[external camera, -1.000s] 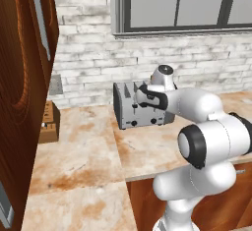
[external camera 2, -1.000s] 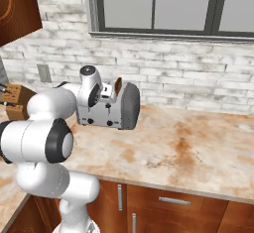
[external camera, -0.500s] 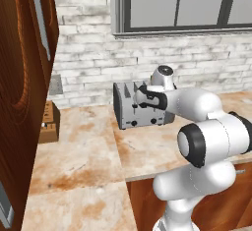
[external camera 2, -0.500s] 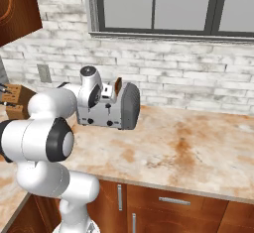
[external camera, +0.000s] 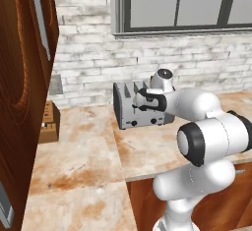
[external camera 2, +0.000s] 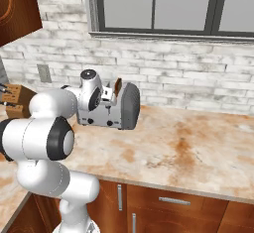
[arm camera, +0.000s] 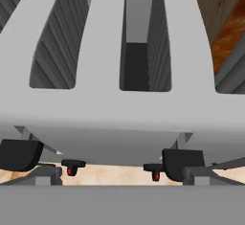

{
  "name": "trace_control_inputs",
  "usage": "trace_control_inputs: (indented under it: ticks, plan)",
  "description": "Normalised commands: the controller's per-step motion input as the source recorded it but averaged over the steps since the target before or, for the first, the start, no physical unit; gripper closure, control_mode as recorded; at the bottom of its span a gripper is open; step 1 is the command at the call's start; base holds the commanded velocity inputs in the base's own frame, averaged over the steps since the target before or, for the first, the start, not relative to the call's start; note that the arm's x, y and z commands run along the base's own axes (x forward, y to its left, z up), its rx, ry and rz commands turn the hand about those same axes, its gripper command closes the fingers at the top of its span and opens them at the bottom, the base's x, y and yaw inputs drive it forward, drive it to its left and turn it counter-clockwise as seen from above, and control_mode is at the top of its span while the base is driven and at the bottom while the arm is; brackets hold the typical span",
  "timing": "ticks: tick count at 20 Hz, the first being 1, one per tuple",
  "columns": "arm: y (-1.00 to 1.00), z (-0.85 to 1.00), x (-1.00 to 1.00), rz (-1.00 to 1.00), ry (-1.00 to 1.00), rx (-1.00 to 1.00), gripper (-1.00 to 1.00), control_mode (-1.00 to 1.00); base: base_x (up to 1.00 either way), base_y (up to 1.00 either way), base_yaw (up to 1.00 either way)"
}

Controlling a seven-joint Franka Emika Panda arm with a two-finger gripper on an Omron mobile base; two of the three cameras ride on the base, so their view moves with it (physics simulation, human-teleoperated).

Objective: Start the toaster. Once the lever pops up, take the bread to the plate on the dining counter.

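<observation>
Left base view: one toaster (external camera: 140, 104) on counter (external camera: 83, 151) against brick wall (external camera: 93, 58), long axis along wall, front toward robot | knife block (external camera: 48, 123) well left | bread (external camera 2: 118, 87) upright in right-end slot | gripper (arm camera: 103, 161) released, spread above toaster front, partly blocking it

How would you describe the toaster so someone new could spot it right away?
Find the white brick wall below the dark-framed window. Against it, on the beige marble-look counter, stands the boxy grey metal toaster. The small brown wooden block nearby is a knife block.
</observation>
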Motion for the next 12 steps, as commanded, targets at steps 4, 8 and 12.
trace_control_inputs:
  ticks: [4,8,12]
  plan:
    - [0.0,-0.04,0.0,0.0,0.0,0.0,-1.0,-1.0,0.0,0.0,0.0]
    - [0.0,-0.06,0.0,0.0,0.0,0.0,-1.0,-1.0,0.0,0.0,0.0]
    - [0.0,-0.11,0.0,0.0,0.0,0.0,-1.0,-1.0,0.0,0.0,0.0]
